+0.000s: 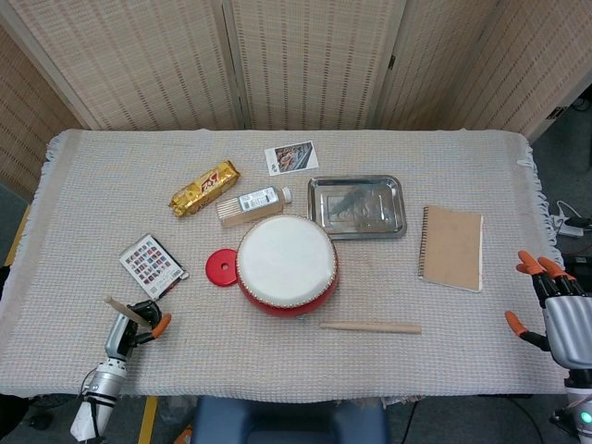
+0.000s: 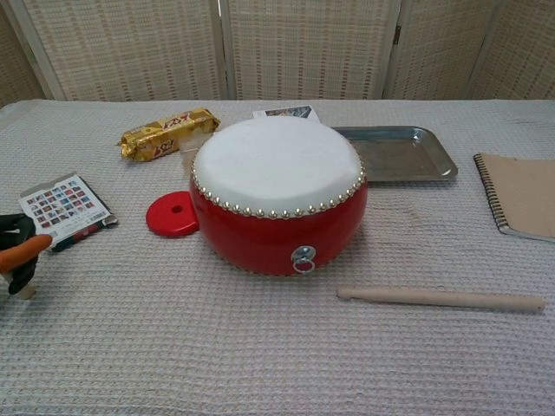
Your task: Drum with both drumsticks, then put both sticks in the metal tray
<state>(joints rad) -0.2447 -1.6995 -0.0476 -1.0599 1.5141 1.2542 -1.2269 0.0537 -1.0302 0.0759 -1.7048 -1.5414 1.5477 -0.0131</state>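
The red drum (image 1: 287, 265) with its white skin stands mid-table, also seen in the chest view (image 2: 277, 195). The metal tray (image 1: 357, 207) lies empty just behind it to the right (image 2: 399, 154). One wooden drumstick (image 1: 370, 326) lies flat on the cloth in front of the drum (image 2: 440, 299). My left hand (image 1: 137, 327) is at the near left edge, fingers curled around a short visible piece of the other drumstick (image 1: 121, 311); the chest view shows the fingers (image 2: 19, 253) and a bit of the stick. My right hand (image 1: 553, 305) hovers at the table's right edge, fingers spread, holding nothing.
A red disc (image 1: 222, 267) lies left of the drum. A card pack (image 1: 152, 265), a gold snack bar (image 1: 203, 188), a small bottle (image 1: 255, 200) and a photo card (image 1: 290, 157) sit at left and back. A brown notebook (image 1: 452, 247) lies right of the tray.
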